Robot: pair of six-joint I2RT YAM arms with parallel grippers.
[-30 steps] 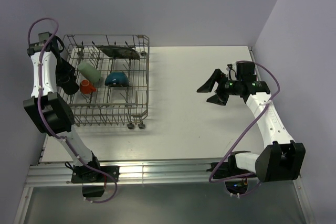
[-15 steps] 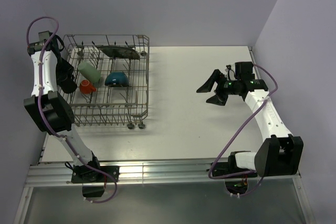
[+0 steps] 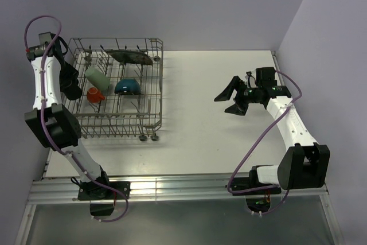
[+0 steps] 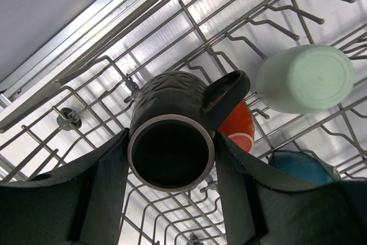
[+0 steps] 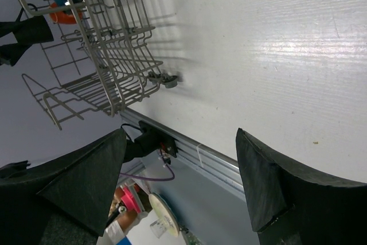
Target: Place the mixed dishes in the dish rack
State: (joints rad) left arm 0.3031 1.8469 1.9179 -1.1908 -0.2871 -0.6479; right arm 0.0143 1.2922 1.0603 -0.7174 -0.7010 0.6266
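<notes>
LEFT SIDE SHIFTED UP AND BACK; RIGHT SIDE NEARLY STEADY

Compared with a second ago, my left arm has drawn up and toward the far-left corner. This takes my left gripper [image 3: 70, 84] slightly away from the small orange-red cup [image 3: 94, 94]. My right arm has barely changed pose.

Findings, by size:
- The white table [image 3: 218, 142] carries the dish rack [image 3: 137, 124] on its left half. The rack is grey wire, with wheels at its near edge.
- The dark plate [image 3: 131, 56] stands on edge along the rack's far side.
- The blue bowl [image 3: 127, 87] lies tipped near the rack's middle, blue outside showing.
- The pale green mug [image 3: 97, 77] sits tilted among the tines, left of the bowl.
- The small orange-red cup rests in the rack just beside the mug.
- The small dark cup [image 4: 166, 104] hangs above the wires at the rack's left edge, base toward my wrist camera. Its handle points toward the orange-red cup, and I cannot tell whether they touch.

My left gripper is partly closed, both fingers pressed on the dark cup's sides. My right gripper [image 3: 222, 105] stands wide apart and holds nothing, over the table well right of the rack.
</notes>
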